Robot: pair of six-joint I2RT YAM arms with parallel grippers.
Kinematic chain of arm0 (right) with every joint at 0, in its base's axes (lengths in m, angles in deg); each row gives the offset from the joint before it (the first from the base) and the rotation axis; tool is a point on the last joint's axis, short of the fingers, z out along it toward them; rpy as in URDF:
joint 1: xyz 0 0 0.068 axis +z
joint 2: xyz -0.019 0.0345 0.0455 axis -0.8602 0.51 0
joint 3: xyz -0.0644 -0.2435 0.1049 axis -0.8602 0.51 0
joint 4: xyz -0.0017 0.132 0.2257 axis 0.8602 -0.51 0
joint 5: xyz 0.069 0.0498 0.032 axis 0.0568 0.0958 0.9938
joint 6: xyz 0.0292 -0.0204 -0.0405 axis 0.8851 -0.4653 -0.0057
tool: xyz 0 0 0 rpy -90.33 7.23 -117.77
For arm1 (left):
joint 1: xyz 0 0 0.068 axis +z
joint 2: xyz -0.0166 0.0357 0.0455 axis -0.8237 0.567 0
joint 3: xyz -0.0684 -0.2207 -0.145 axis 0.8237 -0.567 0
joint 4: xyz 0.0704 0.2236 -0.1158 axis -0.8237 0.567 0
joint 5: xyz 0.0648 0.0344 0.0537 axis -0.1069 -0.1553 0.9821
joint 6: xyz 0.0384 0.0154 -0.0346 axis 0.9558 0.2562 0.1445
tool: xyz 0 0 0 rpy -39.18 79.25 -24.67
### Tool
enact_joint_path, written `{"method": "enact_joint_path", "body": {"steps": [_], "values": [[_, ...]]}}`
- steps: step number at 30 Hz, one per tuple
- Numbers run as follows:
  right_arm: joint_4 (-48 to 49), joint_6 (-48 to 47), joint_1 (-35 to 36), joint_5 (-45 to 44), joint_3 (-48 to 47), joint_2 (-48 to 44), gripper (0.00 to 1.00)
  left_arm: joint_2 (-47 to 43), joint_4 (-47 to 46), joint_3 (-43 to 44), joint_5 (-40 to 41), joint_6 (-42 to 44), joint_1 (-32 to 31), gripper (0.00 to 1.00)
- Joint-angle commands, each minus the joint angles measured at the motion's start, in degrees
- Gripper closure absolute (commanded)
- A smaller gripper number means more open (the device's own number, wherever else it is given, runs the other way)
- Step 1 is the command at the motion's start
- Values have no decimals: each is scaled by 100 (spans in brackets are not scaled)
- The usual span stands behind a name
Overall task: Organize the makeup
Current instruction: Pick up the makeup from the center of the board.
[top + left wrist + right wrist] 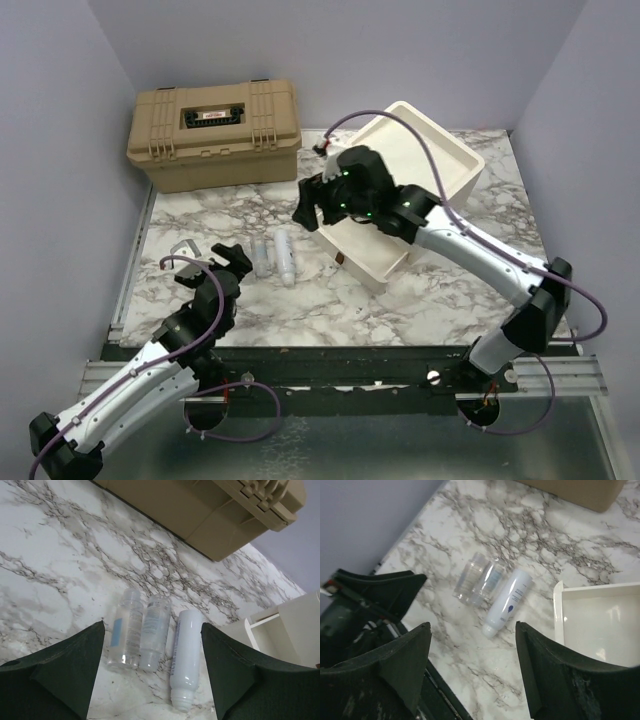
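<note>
A whitish bottle lies on the marble table, with two clear slim tubes side by side to its left. In the left wrist view the bottle and the tubes lie just ahead, between the fingers. My left gripper is open and empty, just left of the tubes. My right gripper is open and empty, hovering above the table beside the cream drawer unit, up and right of the bottle. Brushes, palette and compact are out of view.
The tan toolbox stands closed at the back left. The cream drawer unit stands at the back right, its white tray open under my right arm.
</note>
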Motion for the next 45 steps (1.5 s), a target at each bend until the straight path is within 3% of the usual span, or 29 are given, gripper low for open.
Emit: {"method": "enact_joint_path", "body": {"steps": [1, 7, 15, 34, 45], "values": [[-857, -385, 519, -1685, -666, 911, 23, -335, 618, 88, 593, 105, 20, 20], [-758, 134, 588, -1482, -955, 1827, 22, -413, 814, 204, 807, 267, 20, 20], [-675, 586, 639, -544, -1239, 2725, 26, -645, 1029, 150, 794, 107, 15, 20], [-1263, 1004, 646, -901, -1996, 3959, 23, -1125, 1069, -65, 602, 37, 18, 17], [-1306, 1036, 639, -860, -2069, 4243, 33, -910, 1067, -82, 529, 30, 11, 13]]}}
